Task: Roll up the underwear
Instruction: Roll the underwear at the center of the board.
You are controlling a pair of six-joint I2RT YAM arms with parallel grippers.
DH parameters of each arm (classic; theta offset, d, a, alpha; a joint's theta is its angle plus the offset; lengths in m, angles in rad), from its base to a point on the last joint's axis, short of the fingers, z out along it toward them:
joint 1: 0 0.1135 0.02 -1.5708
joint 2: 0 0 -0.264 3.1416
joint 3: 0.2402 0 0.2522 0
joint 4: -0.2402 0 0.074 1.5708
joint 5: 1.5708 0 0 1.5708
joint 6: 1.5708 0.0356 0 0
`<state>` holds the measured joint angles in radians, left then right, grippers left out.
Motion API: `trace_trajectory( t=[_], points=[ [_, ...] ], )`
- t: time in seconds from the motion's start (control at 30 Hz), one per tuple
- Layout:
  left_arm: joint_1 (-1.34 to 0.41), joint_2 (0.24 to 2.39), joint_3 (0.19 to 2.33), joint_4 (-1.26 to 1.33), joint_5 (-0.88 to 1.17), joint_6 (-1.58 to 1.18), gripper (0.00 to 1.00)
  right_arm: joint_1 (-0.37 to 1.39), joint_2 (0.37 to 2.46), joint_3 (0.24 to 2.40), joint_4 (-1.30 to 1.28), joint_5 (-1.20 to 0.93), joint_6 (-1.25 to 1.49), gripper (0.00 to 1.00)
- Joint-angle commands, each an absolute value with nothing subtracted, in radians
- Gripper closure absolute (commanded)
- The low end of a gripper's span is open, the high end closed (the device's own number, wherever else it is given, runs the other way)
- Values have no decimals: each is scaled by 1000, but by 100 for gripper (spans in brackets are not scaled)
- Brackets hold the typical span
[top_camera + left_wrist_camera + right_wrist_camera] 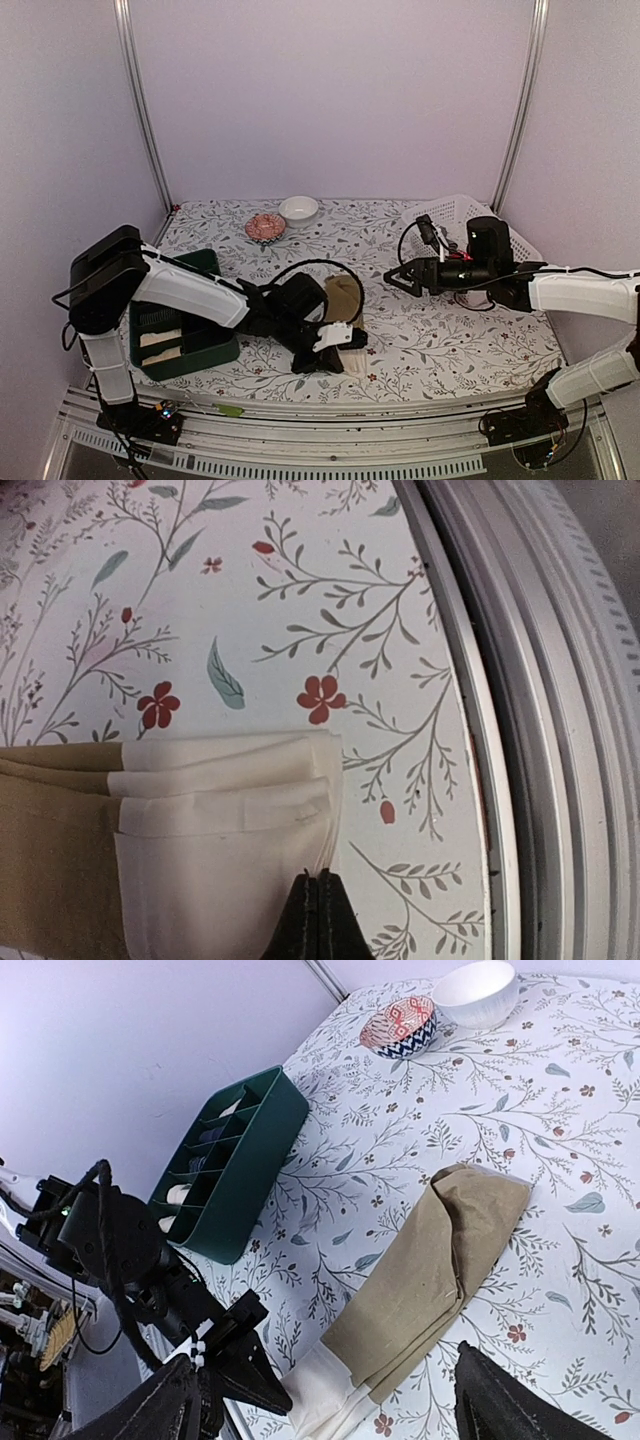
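Observation:
The khaki-tan underwear (345, 297) lies folded into a long narrow strip at the table's middle, with its cream waistband (330, 1400) at the near end. My left gripper (318, 905) is shut, pinching the corner of the cream waistband (220, 820) low on the table near the front edge; in the top view the left gripper (350, 348) sits on the strip's near end. My right gripper (393, 277) is open and empty, hovering to the right of the strip; in its own view the right gripper (325, 1370) has its jaws spread wide over the strip (450, 1250).
A green divided organiser (185, 320) with pale rolls in it stands at the left, also in the right wrist view (235, 1160). A patterned bowl (266, 227) and a white bowl (298, 208) sit at the back. A white basket (465, 220) stands back right. The metal front rail (540, 730) runs close by.

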<state>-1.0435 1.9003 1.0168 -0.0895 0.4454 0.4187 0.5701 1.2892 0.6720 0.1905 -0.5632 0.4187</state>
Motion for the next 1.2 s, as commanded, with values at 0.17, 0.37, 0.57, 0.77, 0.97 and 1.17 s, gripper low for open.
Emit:
trace_trajectory(
  t=[0.17, 0.37, 0.57, 0.77, 0.97, 1.17],
  points=[
    [-935, 1939, 1191, -251, 630, 404, 100, 577, 1205, 591, 179, -555, 229, 26],
    [-884, 2007, 1256, -259, 638, 388, 100, 596, 1220, 578, 172, -578, 184, 31],
    [-846, 2059, 1299, -245, 608, 363, 100, 645, 1293, 613, 136, -593, 145, 35],
    [-810, 2074, 1296, -206, 614, 323, 100, 659, 1350, 634, 113, -622, 127, 41],
    [-797, 2077, 1281, -167, 603, 302, 100, 668, 1440, 675, 132, -677, 137, 56],
    [-787, 2071, 1259, -124, 536, 278, 100, 672, 1583, 742, 147, -747, 175, 67]
  ],
)
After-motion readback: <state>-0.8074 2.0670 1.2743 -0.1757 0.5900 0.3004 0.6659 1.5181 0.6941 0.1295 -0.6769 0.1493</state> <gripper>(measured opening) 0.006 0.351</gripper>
